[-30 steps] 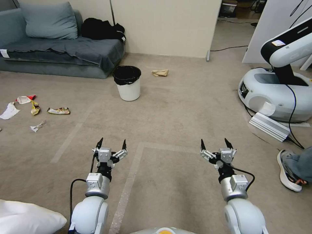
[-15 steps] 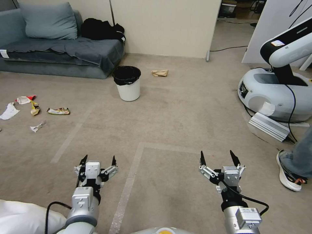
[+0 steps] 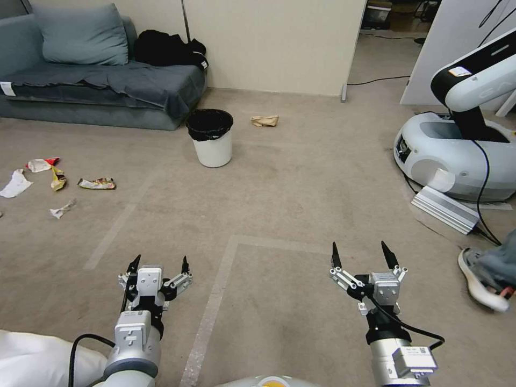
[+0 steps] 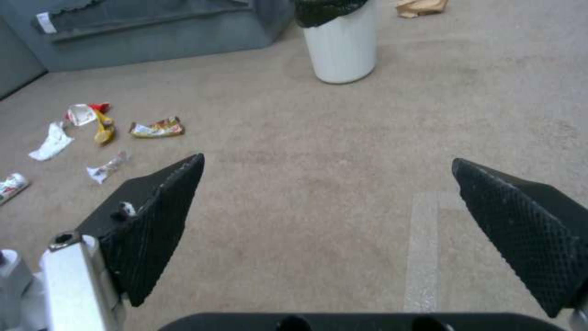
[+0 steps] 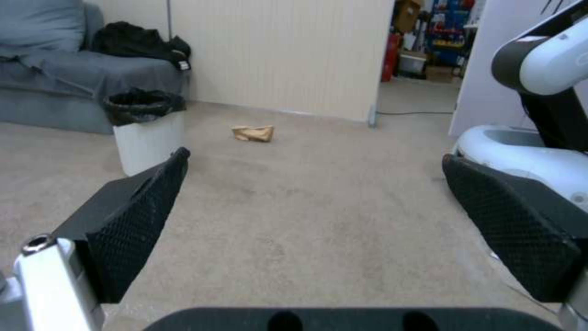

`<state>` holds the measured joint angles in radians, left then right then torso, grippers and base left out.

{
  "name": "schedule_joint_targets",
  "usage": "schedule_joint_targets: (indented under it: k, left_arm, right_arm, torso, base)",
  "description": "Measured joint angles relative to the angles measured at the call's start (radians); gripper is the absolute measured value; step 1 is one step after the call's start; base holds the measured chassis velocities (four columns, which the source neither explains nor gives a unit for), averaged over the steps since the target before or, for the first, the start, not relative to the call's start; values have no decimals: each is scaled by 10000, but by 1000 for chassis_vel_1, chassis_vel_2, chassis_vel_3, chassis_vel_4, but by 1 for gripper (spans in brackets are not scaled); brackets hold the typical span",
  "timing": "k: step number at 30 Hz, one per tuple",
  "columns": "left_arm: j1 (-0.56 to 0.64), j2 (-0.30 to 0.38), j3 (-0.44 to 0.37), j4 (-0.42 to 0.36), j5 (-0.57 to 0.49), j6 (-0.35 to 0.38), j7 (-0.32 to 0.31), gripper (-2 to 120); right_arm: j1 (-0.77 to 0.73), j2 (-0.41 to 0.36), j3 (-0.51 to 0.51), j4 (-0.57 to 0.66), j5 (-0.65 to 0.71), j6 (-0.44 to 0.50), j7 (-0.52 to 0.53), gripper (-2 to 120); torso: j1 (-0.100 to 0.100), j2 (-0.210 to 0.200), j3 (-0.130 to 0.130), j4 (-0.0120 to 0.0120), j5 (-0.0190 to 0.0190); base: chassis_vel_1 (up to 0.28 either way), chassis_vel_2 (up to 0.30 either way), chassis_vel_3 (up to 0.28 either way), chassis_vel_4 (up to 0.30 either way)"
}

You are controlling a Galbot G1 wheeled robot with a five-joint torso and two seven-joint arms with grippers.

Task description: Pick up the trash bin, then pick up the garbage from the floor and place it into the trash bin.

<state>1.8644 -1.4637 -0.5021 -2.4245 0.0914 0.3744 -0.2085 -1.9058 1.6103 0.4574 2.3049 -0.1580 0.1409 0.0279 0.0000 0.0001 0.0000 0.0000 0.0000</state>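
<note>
The trash bin (image 3: 212, 141), white with a black bag over its rim, stands upright on the carpet beside the sofa; it also appears as the bin (image 4: 341, 39) and the bin (image 5: 147, 131). Garbage lies on the floor: snack wrappers (image 3: 97, 184) and tissue (image 3: 15, 184) far left, wrappers (image 4: 157, 128), and a tan paper bag (image 3: 265, 121), paper bag (image 5: 253, 133) beyond the bin. My left gripper (image 3: 158, 265) and right gripper (image 3: 361, 255) hover well up and open over bare carpet, well short of the bin, holding nothing.
A grey sofa (image 3: 102, 86) with black clothing (image 3: 166, 49) runs along the back left. Another white robot base (image 3: 457, 156) with a metal bar and cables sits at right. A person's shoe (image 3: 481, 282) is at the right edge. A white cushion (image 3: 37, 360) lies near left.
Both arms have drawn back toward me over the last second, the right one rising more. The person's foot at the right edge has shifted. Bin and litter are unmoved.
</note>
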Motion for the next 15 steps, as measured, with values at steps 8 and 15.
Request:
schedule_joint_targets:
  k: [8,15]
  left_arm:
    - [-12,21,-8,21,-5,-43,27,99]
    - [-35,-30,-9,-8,-96,36,26,99]
  right_arm:
    - [-1,-9,26,-24,-48,-20,-229,100]
    - [21,-14,52,-47,-54,-27,-238,100]
  torso:
    - [0,0,0,0,0]
    - [0,0,0,-1,0]
  base:
    - [0,0,0,0]
    - [-81,95,80,-90]
